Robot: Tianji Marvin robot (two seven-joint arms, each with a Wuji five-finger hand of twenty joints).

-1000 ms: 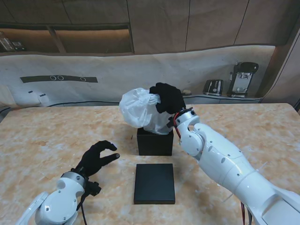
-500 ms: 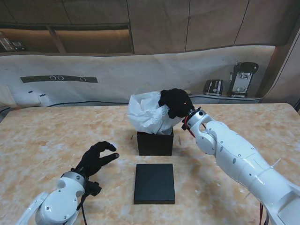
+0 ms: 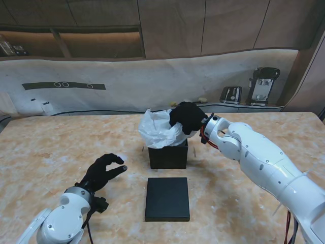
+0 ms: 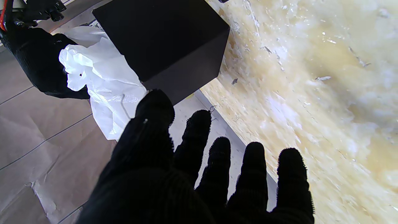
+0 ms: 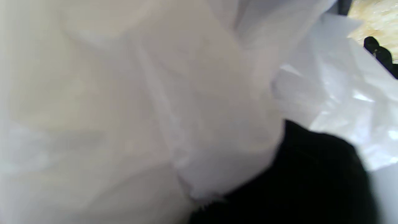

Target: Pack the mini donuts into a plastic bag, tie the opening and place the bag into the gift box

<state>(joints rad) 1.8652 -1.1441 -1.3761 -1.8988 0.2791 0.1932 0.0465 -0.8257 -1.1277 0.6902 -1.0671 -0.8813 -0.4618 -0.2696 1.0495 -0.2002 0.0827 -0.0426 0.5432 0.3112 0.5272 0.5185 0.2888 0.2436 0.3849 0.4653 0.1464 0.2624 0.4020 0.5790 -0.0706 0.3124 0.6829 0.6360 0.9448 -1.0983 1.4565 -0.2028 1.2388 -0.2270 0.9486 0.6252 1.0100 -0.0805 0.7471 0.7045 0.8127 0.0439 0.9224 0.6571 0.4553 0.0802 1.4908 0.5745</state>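
A crumpled white plastic bag (image 3: 158, 129) sits in the open top of the black gift box (image 3: 168, 155) at the table's middle. My right hand (image 3: 187, 116) is shut on the bag's upper right part, over the box. In the right wrist view the bag (image 5: 161, 102) fills nearly everything. My left hand (image 3: 103, 171) rests open near the left front of the table, apart from the box; its wrist view shows the fingers (image 4: 217, 161), the box (image 4: 168, 40) and the bag (image 4: 102, 84). No donuts can be seen.
The flat black box lid (image 3: 167, 198) lies on the table nearer to me than the box. Appliances (image 3: 264, 85) are printed on the backdrop at the right. A paper-covered wall runs behind the marbled table (image 3: 51, 147).
My right hand has lowered the bag from above the box down into its opening, moving slightly right. The left hand has stayed in place.
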